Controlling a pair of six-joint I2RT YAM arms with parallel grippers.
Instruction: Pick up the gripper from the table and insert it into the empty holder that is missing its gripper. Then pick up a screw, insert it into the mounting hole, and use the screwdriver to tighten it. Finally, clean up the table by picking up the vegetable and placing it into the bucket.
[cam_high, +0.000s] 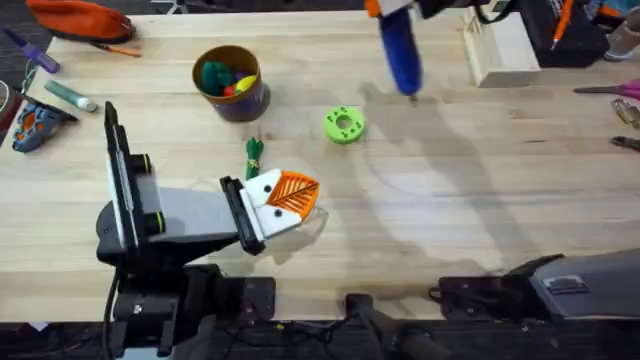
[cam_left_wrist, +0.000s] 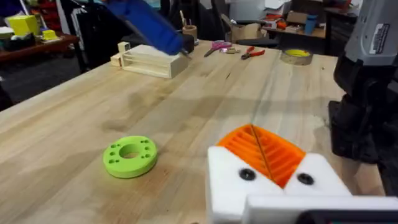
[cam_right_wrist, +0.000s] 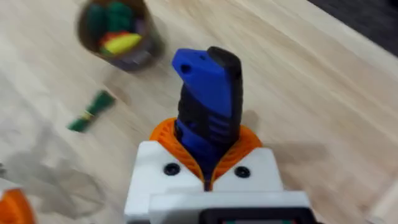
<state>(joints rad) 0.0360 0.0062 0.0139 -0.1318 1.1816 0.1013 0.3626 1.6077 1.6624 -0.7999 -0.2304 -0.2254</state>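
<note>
While the right gripper (cam_right_wrist: 208, 171) clenches the screwdriver (cam_right_wrist: 208, 106) high over the far worktop (cam_high: 480, 180), the left gripper (cam_high: 292, 193) rests low with fingers shut and empty, both orange pads seated; judging by this, mounting seems done, but the vegetable (cam_high: 254, 156) lies beside the bucket (cam_high: 230, 85), cleanup pending

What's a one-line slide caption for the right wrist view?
Right gripper clamps the blue screwdriver above the table, bucket and vegetable beyond.
</note>
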